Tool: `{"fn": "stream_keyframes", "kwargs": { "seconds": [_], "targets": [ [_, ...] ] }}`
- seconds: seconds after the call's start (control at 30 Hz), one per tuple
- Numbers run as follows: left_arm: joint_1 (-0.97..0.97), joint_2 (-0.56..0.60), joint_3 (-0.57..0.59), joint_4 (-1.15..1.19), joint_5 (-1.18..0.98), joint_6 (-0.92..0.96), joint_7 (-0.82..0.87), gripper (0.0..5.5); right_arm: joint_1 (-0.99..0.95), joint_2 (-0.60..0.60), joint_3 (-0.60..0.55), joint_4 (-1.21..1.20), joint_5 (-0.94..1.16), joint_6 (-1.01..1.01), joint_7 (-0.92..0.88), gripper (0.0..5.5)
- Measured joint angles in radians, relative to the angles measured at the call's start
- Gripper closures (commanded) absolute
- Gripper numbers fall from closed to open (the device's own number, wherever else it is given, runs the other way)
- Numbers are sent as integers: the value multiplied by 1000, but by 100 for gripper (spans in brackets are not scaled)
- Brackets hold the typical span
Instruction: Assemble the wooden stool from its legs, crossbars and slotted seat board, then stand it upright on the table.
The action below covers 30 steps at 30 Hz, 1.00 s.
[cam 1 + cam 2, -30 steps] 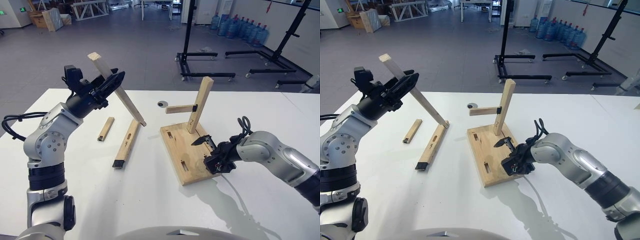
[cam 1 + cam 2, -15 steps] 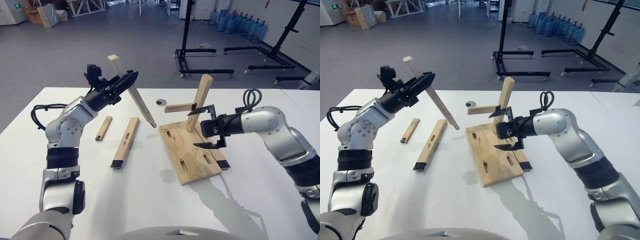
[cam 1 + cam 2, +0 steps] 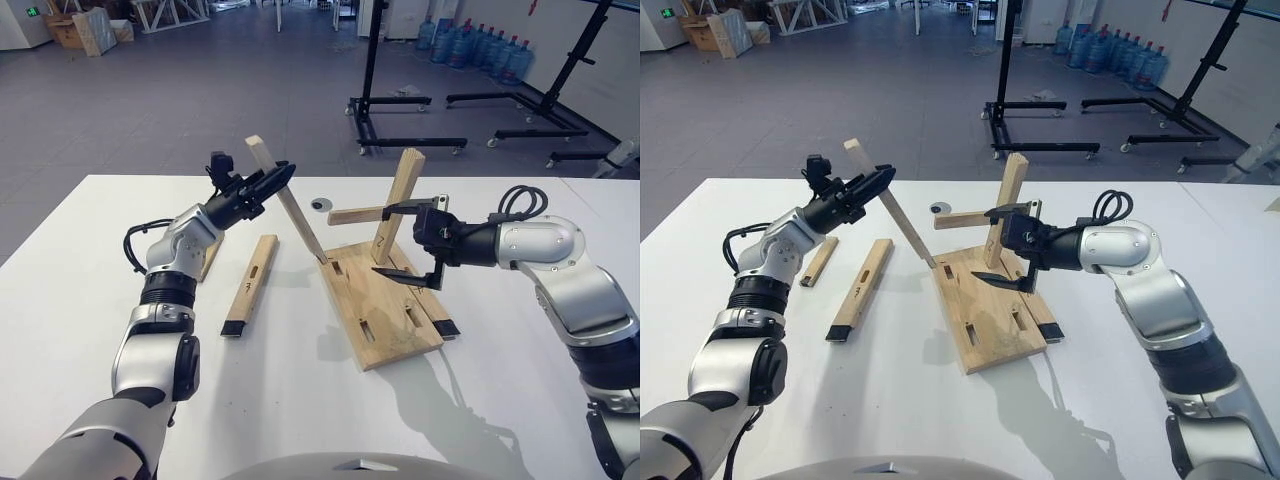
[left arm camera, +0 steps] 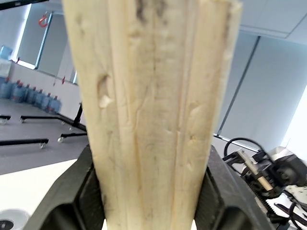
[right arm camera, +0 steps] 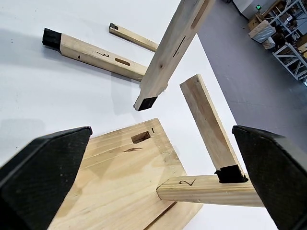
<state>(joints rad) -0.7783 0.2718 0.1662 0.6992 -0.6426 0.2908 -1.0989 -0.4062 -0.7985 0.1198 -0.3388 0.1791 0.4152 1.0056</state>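
Progress is showing: the left gripper, clamped on a tilted leg, is swinging it across until its lower end is hanging just over a corner slot of the seat board (insertion looks close). The right gripper, wide open and empty, is rising beside the standing leg.

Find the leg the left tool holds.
Head views, left of centre: the leg slants in the left tool, lower end by the far left corner of the seat board.
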Motion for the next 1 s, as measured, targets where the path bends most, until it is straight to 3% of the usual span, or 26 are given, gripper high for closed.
{"fn": "stream_keyframes", "kwargs": {
  "seconds": [0.67,0.87,1.0],
  "targets": [
    [-74,-96,-9,205,150,-163,-62,348,47,69,69,-66,14,62,-85,10],
    [-77,-84,5,145,143,-124,-80,348,48,-89,9,65,-66,52,-72,10],
    [-77,-84,28,123,123,-88,-81,348,64,-93,39,114,-102,15,-68,10]
  ]
}}
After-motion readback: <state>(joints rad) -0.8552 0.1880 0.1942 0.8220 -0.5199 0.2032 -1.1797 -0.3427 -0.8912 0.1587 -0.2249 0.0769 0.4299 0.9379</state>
